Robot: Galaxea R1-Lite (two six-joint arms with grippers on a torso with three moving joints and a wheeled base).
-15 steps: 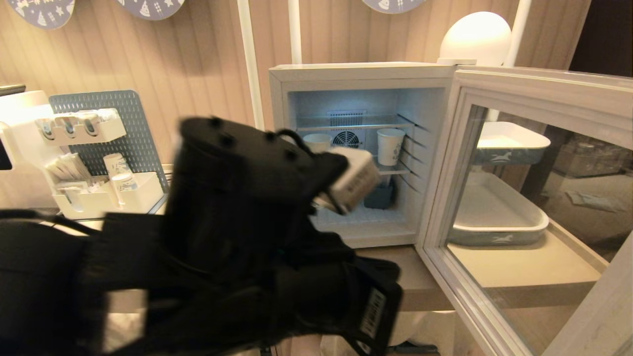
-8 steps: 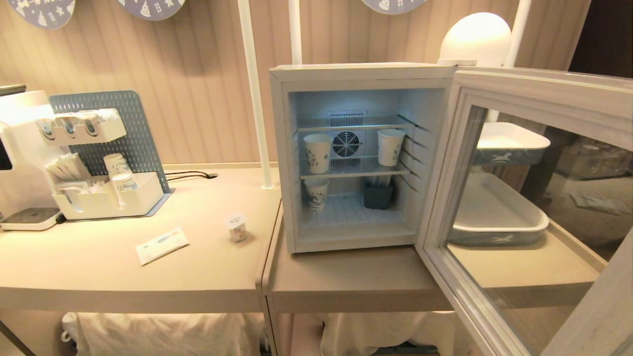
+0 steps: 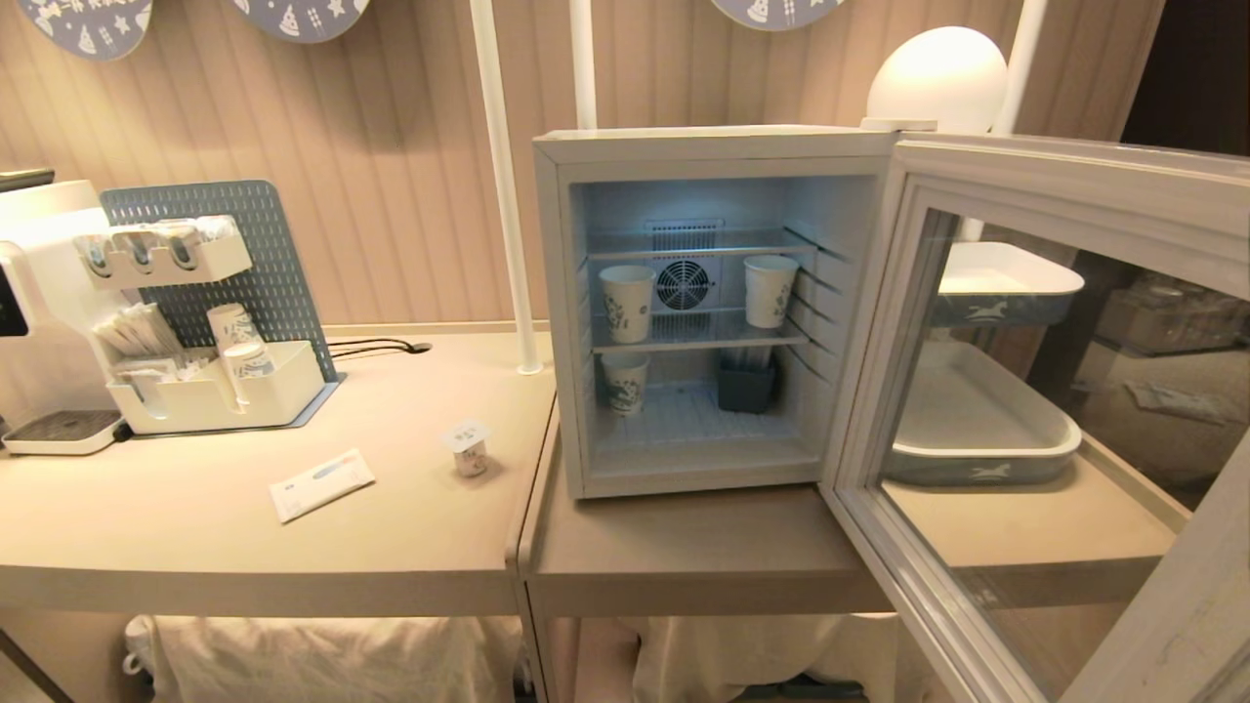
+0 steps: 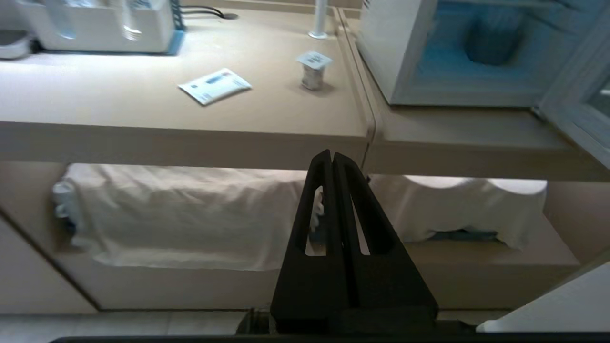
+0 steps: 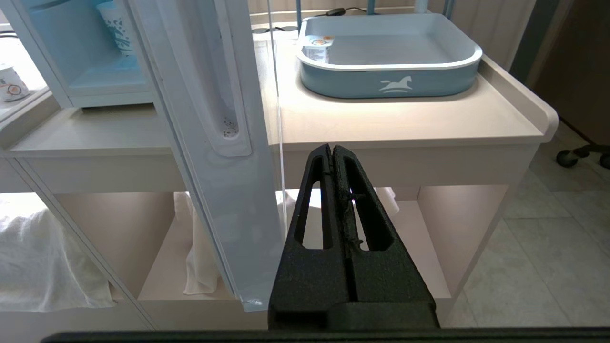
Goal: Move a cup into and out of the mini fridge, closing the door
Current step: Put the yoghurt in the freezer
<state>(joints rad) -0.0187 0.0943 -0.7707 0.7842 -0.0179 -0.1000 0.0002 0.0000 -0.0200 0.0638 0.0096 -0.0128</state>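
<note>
The cup point(image 3: 470, 451), a tiny white pot with a square lid, stands upright on the left table, a short way left of the mini fridge point(image 3: 703, 146). The fridge's door point(image 3: 1035, 181) hangs wide open, swung out to the right. Neither arm shows in the head view. My left gripper point(image 4: 332, 155) is shut and empty, low in front of the table edge, with the cup point(image 4: 313, 71) well beyond it. Shut and empty too, my right gripper point(image 5: 331, 148) sits below the right table's front, next to the door's free edge point(image 5: 209, 157).
Three taller paper cups point(image 3: 626, 301) and a dark box point(image 3: 745, 386) stand on the fridge shelves. A flat packet point(image 3: 320, 483) lies left of the cup, a white organiser point(image 3: 210, 391) behind it. A blue tray point(image 5: 388, 78) holding another small pot point(image 5: 318, 46) sits right of the door.
My left arm filled the lower left of the head view a second ago and has dropped out of it. The table, the cup and the fridge interior are uncovered.
</note>
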